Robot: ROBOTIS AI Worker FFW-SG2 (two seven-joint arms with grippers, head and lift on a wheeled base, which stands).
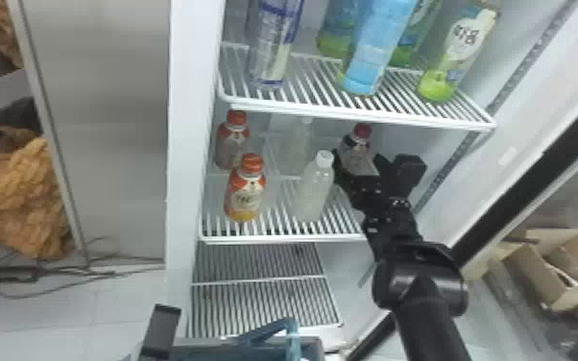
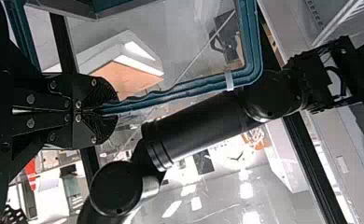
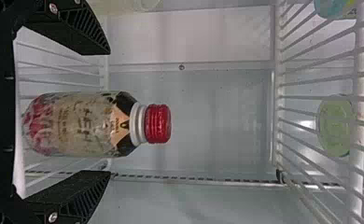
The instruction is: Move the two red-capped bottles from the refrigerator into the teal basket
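Refrigerator: inside it, white wire shelves lie one under another, and tall containers stand on the upper shelf [image 1: 360,113].
Red-capped bottle [image 3: 82,125]: it stands upright on the middle shelf [image 1: 283,238], at right, between the fingers of the right gripper [image 3: 109,112].
Right gripper: its two black fingers are spread, one at each side of the bottle body, with a gap on both sides.
Left gripper [image 2: 110,110]: it is pinching the handle [image 2: 157,98] of the teal basket [image 1: 206,342], near and below the shelves.
Bottle weight: probably light to moderate; how full it is, I cannot tell.
Bottle wall: it looks like plastic, quite firm, but a strong squeeze could dent it. Cold moisture may make it slippery.
Hold place: better around the middle of the wide body, under the dark shoulder. The red cap is small and round, so it seems a poor place to grip.
Clear bottle [image 1: 313,192]: it stands just left of the right gripper, so a sideways swing could push it.
Orange-capped bottles [image 1: 245,194]: two stand at left, one near, one far.
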